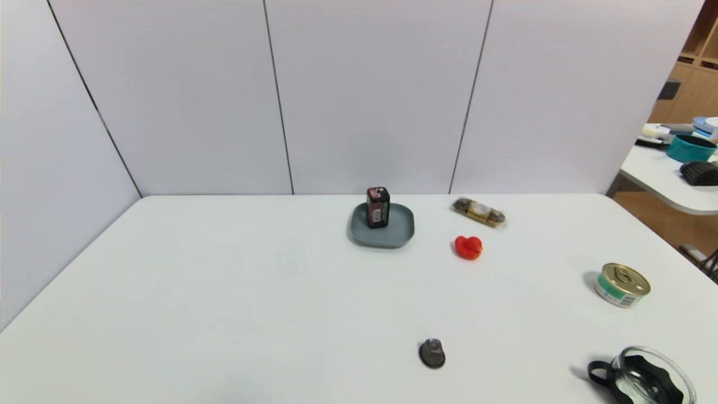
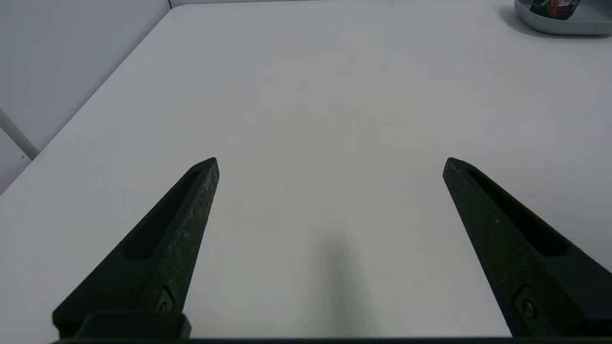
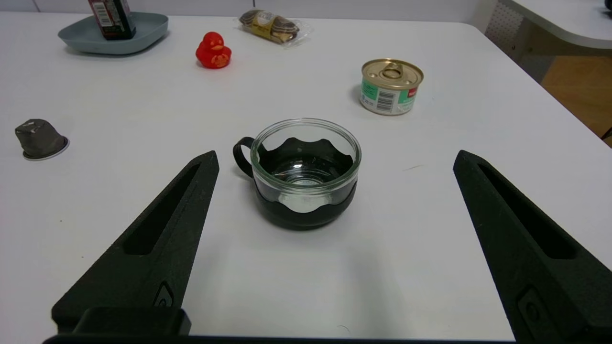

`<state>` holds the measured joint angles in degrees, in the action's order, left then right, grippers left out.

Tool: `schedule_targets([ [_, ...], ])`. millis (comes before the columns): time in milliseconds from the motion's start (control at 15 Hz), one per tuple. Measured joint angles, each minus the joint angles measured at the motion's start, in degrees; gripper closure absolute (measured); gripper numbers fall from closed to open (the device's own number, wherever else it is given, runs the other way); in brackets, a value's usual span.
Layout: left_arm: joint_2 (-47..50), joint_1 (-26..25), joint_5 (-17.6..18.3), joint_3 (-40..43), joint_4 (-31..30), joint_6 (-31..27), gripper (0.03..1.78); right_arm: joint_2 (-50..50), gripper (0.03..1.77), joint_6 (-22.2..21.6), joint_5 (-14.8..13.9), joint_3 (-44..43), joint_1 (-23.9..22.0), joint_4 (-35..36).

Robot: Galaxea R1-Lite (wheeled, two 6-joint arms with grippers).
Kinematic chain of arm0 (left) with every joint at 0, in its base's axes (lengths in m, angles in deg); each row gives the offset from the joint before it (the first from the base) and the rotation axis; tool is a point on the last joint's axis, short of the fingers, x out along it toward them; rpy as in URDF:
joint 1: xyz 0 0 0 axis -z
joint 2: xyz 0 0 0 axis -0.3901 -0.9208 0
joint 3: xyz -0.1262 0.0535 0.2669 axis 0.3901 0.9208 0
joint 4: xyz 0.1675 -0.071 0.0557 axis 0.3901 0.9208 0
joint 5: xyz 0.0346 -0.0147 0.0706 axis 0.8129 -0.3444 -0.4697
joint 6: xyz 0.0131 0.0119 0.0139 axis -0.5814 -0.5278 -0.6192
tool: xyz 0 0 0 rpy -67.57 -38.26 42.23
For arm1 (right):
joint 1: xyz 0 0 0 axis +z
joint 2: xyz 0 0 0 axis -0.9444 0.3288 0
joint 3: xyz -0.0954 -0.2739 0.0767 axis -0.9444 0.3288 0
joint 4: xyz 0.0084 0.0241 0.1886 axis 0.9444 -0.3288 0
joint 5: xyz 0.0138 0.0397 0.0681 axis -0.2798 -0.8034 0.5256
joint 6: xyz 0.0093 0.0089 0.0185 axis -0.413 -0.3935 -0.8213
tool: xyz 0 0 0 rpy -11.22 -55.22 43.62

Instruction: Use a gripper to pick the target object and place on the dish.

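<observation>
Glass cup w/ black handle (image 1: 645, 377) sits nearest, near-right, in front of the R gripper (image 3: 336, 160), whose fingers stand wide apart w/ nothing between. Black box (image 1: 378, 207) is upright on the dish (image 1: 401, 230), far-centre, a bit left of its middle, long axis vertical; from the R gripper it lies far and left. L gripper (image 2: 331, 165), also spread and empty, is over the left part of the table; can't tell which arm's nearer. Looks done: no pick needed, prob. just keep both arms back. Bare table left and near of dish; wall close behind, duck (image 1: 469, 247) to its right.
</observation>
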<state>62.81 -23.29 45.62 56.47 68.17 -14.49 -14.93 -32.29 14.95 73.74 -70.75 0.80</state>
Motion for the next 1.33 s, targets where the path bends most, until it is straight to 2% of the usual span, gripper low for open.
schedule_targets([
  [1333, 0.00, 0.00, 0.02, 0.00, 0.00, 0.02, 0.12, 0.00, 0.09, -0.28, -0.11, 0.00, 0.00, -0.05],
])
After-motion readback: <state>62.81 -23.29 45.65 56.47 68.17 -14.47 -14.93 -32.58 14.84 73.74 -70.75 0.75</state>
